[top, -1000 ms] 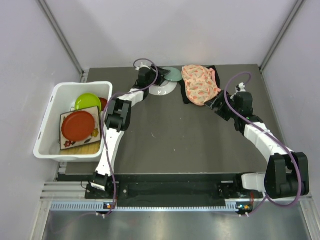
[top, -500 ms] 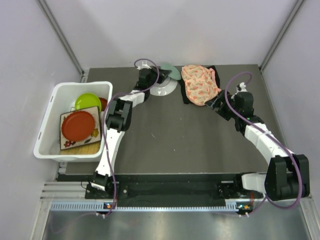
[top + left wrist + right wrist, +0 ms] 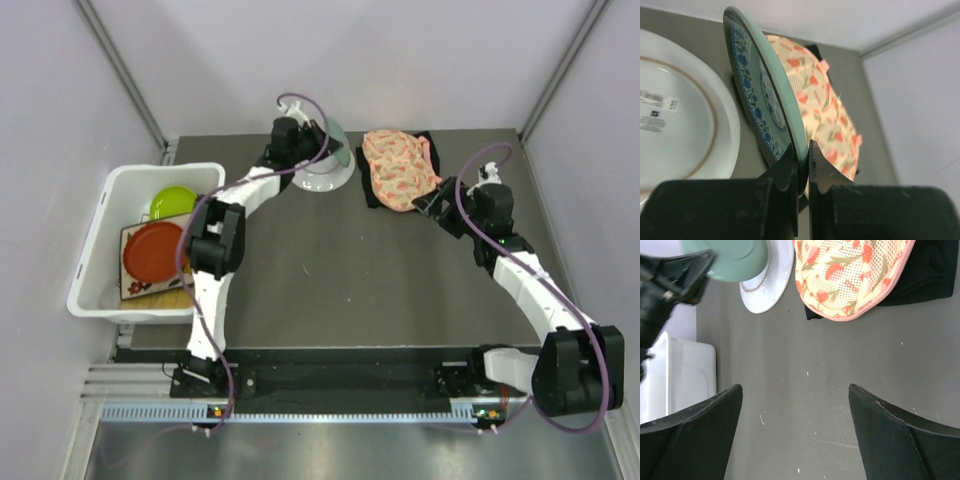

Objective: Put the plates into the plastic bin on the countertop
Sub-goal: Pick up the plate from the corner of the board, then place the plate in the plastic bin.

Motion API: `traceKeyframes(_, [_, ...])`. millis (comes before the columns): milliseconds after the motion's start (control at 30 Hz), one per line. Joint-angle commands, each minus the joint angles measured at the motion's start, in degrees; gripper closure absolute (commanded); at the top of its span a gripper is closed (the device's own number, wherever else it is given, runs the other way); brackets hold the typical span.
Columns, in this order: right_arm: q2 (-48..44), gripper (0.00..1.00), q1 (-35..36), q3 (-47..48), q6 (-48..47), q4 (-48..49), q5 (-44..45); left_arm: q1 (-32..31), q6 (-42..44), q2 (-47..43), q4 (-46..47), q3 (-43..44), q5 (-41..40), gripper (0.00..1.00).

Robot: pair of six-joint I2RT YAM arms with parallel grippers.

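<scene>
We hold the left gripper [image 3: 801, 152] clamped on the rim of the pale green plate [image 3: 772, 82]. Next: carry it to the plastic bin [image 3: 97, 220] and release. The right gripper [image 3: 795, 395] stands with jaws apart.

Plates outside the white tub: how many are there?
2. A pale green plate pinched on edge in the left gripper, and a white plate lying flat beside it. The floral fabric may hide others.

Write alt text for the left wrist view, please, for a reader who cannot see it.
The left gripper pinches the rim of a pale green plate held on edge. A white plate lies left of it, floral fabric behind.
</scene>
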Motion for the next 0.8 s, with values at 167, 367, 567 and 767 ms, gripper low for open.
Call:
traceKeyframes(167, [-4.75,0.13,-0.64,0.31,0.21,-0.67,0.74,-3.7,36.05,-31.3,-20.28,-14.78,-12.49,1.0])
traceKeyframes(367, [-8.35,0.13,-0.64,-1.36,0.48,-1.46,2.15,-4.49,48.02,-46.15,-38.39,-21.46,-34.19,1.0])
traceKeyframes(567, [-10.73,0.13,-0.55,-1.89,-1.1,-3.66,3.55,-4.31,52.16,-56.09,-56.15,-25.59,-63.1,1.0])
traceKeyframes(767, [-10.47,0.13,-0.64,-2.6,-0.75,-3.05,2.42,2.17,53.48,-60.49,-63.55,-30.07,-71.5,1.0])
